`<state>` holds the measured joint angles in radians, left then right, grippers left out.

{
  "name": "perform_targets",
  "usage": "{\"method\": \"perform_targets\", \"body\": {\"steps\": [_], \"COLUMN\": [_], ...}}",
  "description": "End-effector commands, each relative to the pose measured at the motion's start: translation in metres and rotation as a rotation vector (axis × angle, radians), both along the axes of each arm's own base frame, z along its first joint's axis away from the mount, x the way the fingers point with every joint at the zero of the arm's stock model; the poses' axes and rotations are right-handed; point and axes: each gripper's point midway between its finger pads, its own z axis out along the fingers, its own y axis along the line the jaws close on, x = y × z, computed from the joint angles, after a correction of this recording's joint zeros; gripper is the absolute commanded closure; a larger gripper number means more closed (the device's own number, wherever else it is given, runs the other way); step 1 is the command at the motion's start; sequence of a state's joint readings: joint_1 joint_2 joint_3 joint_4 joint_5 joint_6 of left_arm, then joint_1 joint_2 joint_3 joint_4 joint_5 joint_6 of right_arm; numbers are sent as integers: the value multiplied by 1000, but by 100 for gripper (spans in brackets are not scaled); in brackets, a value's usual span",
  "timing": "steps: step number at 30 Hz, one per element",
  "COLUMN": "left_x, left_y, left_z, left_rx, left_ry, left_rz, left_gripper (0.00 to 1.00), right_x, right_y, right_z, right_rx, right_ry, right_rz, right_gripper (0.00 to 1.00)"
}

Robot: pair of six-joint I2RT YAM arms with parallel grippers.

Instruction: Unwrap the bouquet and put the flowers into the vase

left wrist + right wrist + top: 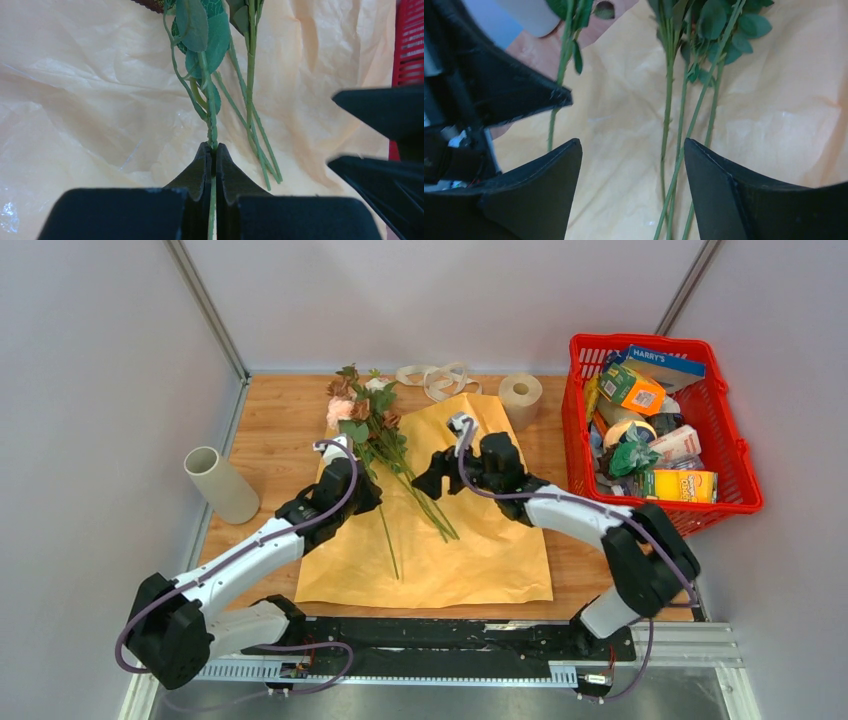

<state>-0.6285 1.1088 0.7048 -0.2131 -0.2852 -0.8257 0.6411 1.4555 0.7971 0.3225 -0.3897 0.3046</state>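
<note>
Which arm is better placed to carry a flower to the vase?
Left: the left hand grips one stem, and the vase is nearer it; the right hand is open over loose stems.

The wooden surface (275,430) carried a creased sheet of yellow-tan paper (480,550), spread flat from near its far edge to the near edge. Off the paper, a beige-grey vase (220,485) was by the left edge. A loose beige ribbon (435,378) and a toilet paper roll (520,395) lay along the far edge, and a red basket (740,475) sat at the right.
</note>
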Motion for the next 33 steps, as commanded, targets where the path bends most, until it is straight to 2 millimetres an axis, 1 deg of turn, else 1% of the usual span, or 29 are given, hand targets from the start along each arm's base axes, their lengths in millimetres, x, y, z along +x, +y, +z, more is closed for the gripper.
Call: {"method": "perform_targets", "body": {"steps": [1, 5, 7, 9, 12, 13, 14, 15, 16, 17, 18, 19, 20, 21, 22, 23, 24, 25, 26, 27, 28, 29, 31, 32, 33], "left_x": [0, -1, -2, -4, -6, -7, -8, -8, -10, -11, -11, -13, -13, -15, -15, -16, -17, -18, -19, -20, -21, -22, -26, -28, -29], "left_y": [-9, -10, -12, -12, -10, -8, -6, -4, -1, 5, 6, 13, 16, 26, 30, 41, 46, 55, 59, 65, 68, 72, 77, 81, 83], "left_z": [21, 21, 21, 22, 21, 22, 21, 24, 21, 22, 26, 25, 29, 30, 36, 37, 44, 46, 54, 57, 67, 70, 83, 83, 88], "left_rx": [-29, -29, -31, -26, -17, -17, -10, -9, 2, 14, 15, 34, 43, 68, 69, 100, 99, 123, 120, 133, 123, 128, 114, 126, 121], "left_ry": [-47, -45, -44, -40, -38, -44, -37, -45, -33, -27, -30, -24, -30, -28, -39, -40, -58, -65, -84, -92, -116, -126, -153, -150, -160], "left_rz": [-51, -68, -78, -86, -90, -89, -85, -78, -70, -51, -42, -23, -11, 19, 43, 80, 96, 128, 142, 163, 172, 181, 195, 204, 209], "left_gripper": [100, 100, 100, 100, 100, 100, 100, 100, 100, 100, 100, 100, 100, 100, 100, 100, 100, 100, 100, 100, 100, 100, 100, 100, 100], "right_x": [44, 69, 81, 89, 92, 92, 92, 93, 94, 96, 96, 96, 97, 97, 97, 97, 98, 98, 98, 100, 98, 98, 97, 96, 96], "right_y": [31, 46, 52, 56, 62, 62, 62, 61, 58, 56, 56, 54, 54, 53, 53, 53, 53, 52, 51, 50, 50, 50, 51, 52, 52], "right_z": [-4, -28, -41, -56, -68, -73, -76, -78, -82, -84, -86, -86, -87, -90, -91, -91, -93, -97, -99, -101, -105, -108, -110, -111, -111], "right_rx": [-12, -43, -61, -73, -50, -48, -42, -40, -45, -45, -41, -38, -36, -40, -42, -45, -52, -62, -70, -72, -77, -79, -77, -77, -74], "right_ry": [-85, -55, -35, -7, 31, 42, 53, 58, 68, 73, 79, 83, 87, 95, 94, 93, 96, 105, 110, 112, 122, 127, 139, 146, 144], "right_rz": [25, 10, -5, -21, -23, -26, -33, -46, -66, -78, -84, -87, -91, -97, -96, -94, -99, -103, -107, -113, -113, -113, -109, -104, -99], "right_gripper": [24, 25, 27, 35, 48, 56, 66, 76, 86, 94, 99, 100, 100, 100, 100, 100, 100, 100, 100, 100, 100, 100, 100, 100, 100]}}
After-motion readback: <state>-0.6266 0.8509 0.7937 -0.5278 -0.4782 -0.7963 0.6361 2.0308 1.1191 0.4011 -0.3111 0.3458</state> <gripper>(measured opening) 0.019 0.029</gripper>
